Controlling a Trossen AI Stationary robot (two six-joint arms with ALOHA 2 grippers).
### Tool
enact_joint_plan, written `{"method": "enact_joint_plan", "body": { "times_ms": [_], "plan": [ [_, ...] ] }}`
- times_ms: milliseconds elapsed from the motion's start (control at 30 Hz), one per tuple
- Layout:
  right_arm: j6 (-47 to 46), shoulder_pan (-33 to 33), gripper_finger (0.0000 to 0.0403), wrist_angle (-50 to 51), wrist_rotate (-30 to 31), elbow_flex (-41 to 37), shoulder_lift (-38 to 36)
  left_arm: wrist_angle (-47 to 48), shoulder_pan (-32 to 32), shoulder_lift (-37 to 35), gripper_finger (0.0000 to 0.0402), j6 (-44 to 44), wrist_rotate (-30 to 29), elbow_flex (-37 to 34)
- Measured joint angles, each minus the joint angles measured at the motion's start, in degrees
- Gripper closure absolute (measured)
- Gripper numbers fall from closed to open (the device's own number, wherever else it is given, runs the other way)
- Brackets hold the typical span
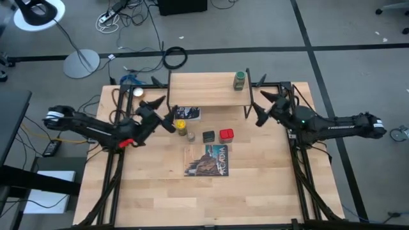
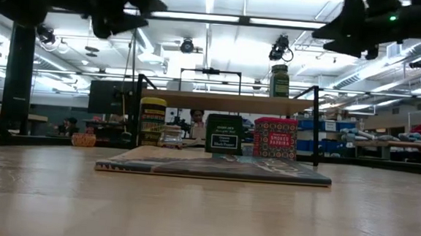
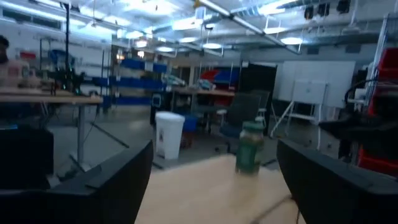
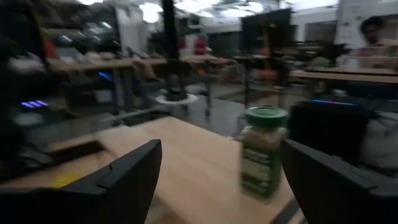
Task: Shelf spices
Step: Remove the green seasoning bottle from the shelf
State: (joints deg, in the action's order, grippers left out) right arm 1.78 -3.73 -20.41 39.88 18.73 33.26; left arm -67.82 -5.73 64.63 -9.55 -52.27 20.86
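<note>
The green-capped jar [image 1: 240, 80] stands upright on the right part of the shelf [image 1: 204, 89], a light board on black legs. It also shows in both wrist views [image 3: 250, 146] [image 4: 262, 152]. In front of the shelf, the yellow-capped jar [image 1: 181, 126], tiny clear jar [image 1: 191, 135], black tin [image 1: 208, 136] and red tin [image 1: 226, 134] stand on the table. My left gripper [image 1: 165, 114] hovers open by the shelf's left front leg, above the yellow-capped jar. My right gripper [image 1: 261, 107] hovers open off the shelf's right end, level with the green-capped jar.
A flat picture-covered book [image 1: 207, 160] lies on the table in front of the tins. A smaller printed flat thing [image 1: 187, 114] lies under the shelf's front edge. Black frame rails run along the table's left and right sides [image 1: 300, 172]. Bare tabletop lies toward the near edge [image 1: 204, 204].
</note>
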Motion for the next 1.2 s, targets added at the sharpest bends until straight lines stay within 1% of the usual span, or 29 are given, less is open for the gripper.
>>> {"method": "enact_joint_plan", "body": {
  "times_ms": [67,233,333,400,467,600,967,1200],
  "plan": [
    [0.44,-2.5,0.0076,-0.11,-0.97,1.41,2.45,0.27,-0.4,-2.92,0.0053,-2.13,0.49,0.0],
    [-0.7,-9.38,0.0073,-0.54,-6.67,4.29,9.67,0.53,-1.21,-7.96,0.0053,-7.45,1.66,-0.02],
    [-3.1,-12.89,0.007,-0.92,-11.07,5.8,14.84,3.33,-1.81,-10.41,0.0053,-8.63,1.73,0.0],
    [-3.64,-14.52,0.0069,-2.74,-12.47,6.56,18.28,5.8,-1.97,-11.38,0.0053,-8.53,1.65,-0.02],
    [-3.28,-15.84,0.0069,-6.07,-12.72,7.1,21.5,8.32,-2.41,-11.94,0.0053,-8.49,0.95,-0.02],
    [-3.18,-18.34,0.0069,-10.27,-12.69,8.72,26.76,9.5,-2.99,-11.97,0.0053,-8.47,0.46,-0.02],
    [-3.1,-23.15,0.0068,-10.39,-12.4,15.08,37.28,10.6,-3.03,-11.97,0.0053,-8.87,0.44,-0.02],
    [-3.12,-25.73,0.0069,-10.49,-12.28,18.29,40.63,10.61,-3.03,-11.97,0.0053,-8.89,0.44,-0.02]
  ]
}}
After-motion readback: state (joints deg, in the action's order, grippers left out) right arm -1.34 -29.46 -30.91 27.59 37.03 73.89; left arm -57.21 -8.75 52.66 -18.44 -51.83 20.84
